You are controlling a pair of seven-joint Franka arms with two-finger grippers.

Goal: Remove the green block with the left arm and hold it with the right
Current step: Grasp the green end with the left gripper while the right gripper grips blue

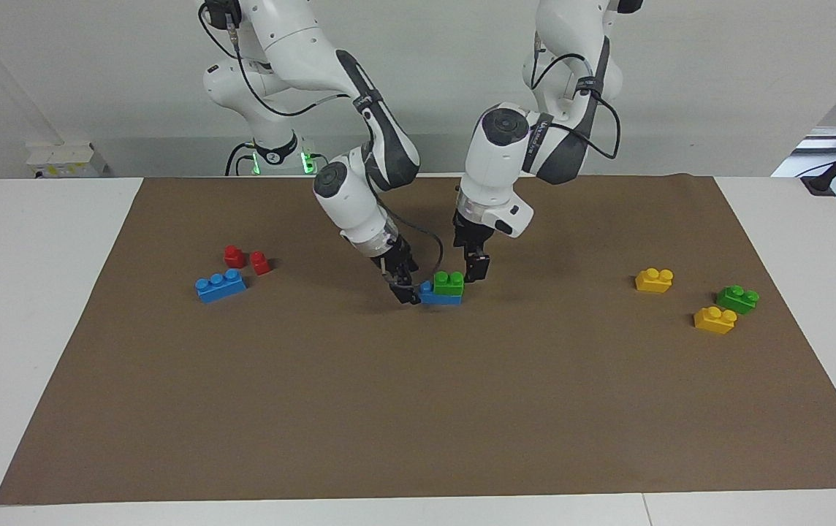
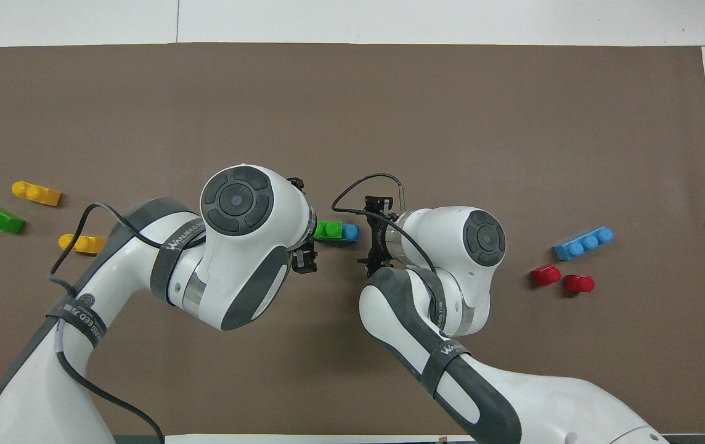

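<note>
The brown paper mat [image 1: 418, 409] covers most of the white table [image 1: 31, 307]. Two white jointed arms with dark grey bands lean in over its middle: the right arm [image 1: 348, 183] comes from the collar marked "2", the left arm [image 1: 506, 146] from the other base.

The right gripper [image 1: 407, 292] is low at the mat, just beside the blue end of the stacked pair; whether it touches cannot be told. Its fingers are spread. The left gripper [image 1: 475, 269] hangs just beside the green end of the pair, also spread, holding nothing.

The green block [image 1: 449, 284], a small bright-green plastic brick with two studs, sits on a blue plastic brick [image 1: 429, 292] at the middle of the mat, between the two grippers.

In the facing view, around nine o'clock from that pair lies a blue three-stud brick [image 1: 221, 286], with two small red pieces [image 1: 246, 259] at its one o'clock, nearer the robots. Around three o'clock, toward the left arm's end, are a yellow two-stud brick [image 1: 654, 280], a darker green two-stud brick [image 1: 737, 299] and a second yellow brick [image 1: 715, 319].
</note>
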